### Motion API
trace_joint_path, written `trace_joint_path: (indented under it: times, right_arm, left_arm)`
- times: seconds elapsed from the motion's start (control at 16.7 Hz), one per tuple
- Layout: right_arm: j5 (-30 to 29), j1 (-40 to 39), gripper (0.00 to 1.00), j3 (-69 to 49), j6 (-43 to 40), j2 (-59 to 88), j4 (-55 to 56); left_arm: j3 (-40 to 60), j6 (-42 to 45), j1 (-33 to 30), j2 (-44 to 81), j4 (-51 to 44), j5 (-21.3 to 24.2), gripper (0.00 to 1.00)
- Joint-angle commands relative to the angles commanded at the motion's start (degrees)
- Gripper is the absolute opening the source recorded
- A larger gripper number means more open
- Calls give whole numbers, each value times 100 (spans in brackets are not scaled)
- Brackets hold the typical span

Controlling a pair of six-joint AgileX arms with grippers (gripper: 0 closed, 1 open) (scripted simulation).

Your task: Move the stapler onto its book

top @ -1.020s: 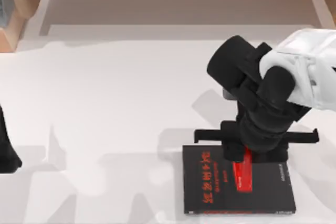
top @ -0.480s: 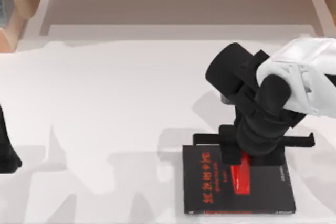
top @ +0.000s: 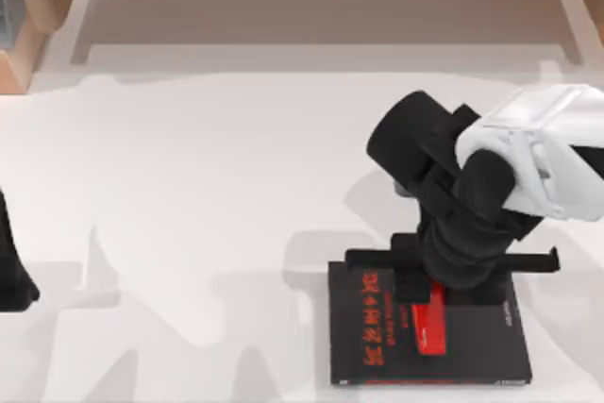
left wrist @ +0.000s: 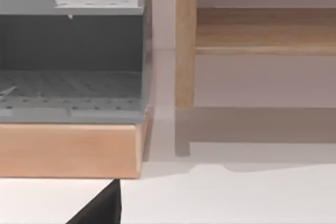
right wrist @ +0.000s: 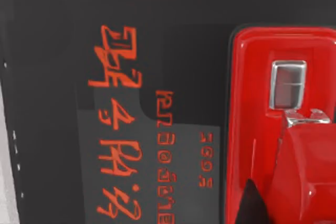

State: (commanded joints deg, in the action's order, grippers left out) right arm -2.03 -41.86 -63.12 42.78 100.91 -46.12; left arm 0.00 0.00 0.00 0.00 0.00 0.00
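The stapler (top: 431, 326) lies on the book (top: 481, 346), toward the middle of the cover and just right of the red lettering (top: 374, 318), so the main part of my task looks done. What is left, as I judge it, is to let go if I have not, and lift my right arm clear. My right gripper (top: 436, 292) hangs directly over the stapler's far end, above the book's far edge; I cannot tell whether its fingers are apart or closed on the stapler. The book sits at the near edge of the tabletop, toward the right corner. The stapler's long axis runs from the book's far edge toward its near edge, parallel to the lettering. From my right wrist camera I see the stapler (right wrist: 283, 124) against the black cover (right wrist: 52, 103). My left arm (top: 11, 271) is parked at the tabletop's left edge.
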Motion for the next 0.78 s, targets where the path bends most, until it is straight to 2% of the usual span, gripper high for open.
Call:
trace_joint_path:
  times: [0.78]
  right_arm:
    - [0,0,98,0,0,0,0]
  left_arm:
    - [0,0,0,0,0,0,100]
